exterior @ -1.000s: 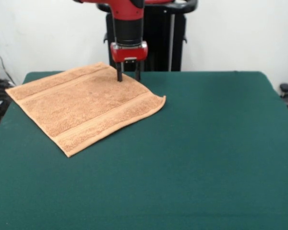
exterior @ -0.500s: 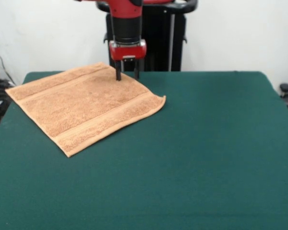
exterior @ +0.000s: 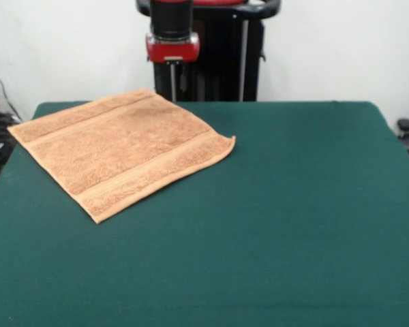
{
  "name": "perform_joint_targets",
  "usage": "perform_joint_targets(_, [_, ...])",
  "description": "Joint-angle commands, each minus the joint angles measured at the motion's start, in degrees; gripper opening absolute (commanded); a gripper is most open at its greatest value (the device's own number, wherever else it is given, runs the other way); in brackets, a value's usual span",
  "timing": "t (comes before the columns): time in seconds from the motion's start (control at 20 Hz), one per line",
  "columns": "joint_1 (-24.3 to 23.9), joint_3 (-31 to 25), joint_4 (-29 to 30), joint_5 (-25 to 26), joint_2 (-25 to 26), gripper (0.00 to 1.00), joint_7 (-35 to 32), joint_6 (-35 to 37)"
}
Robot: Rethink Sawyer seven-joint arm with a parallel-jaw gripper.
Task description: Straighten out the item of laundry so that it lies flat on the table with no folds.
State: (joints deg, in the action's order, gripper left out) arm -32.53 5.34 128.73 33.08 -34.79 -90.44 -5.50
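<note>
On green table (exterior: 293, 218) — flat tan towel (exterior: 123, 151); above, gripper (exterior: 178, 91) — fingers apart, empty.

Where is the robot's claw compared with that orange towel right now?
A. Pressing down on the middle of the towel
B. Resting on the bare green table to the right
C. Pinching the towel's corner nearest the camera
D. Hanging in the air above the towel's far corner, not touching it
D: the gripper hangs above the far corner of the towel, clear of the cloth, and holds nothing.
</note>
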Motion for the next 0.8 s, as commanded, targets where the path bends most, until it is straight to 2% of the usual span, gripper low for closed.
perform_joint_targets(0.05, [1.19, -8.93, 0.09, -4.21, -3.80, 1.00, -8.40, 5.85])
perform_joint_targets(0.5, [2.11, -8.80, -1.53, -4.29, -3.65, 1.00, -9.16, 4.62])
perform_joint_targets(0.8, [0.97, -8.53, -1.66, -3.59, -3.36, 1.00, -9.65, 2.18])
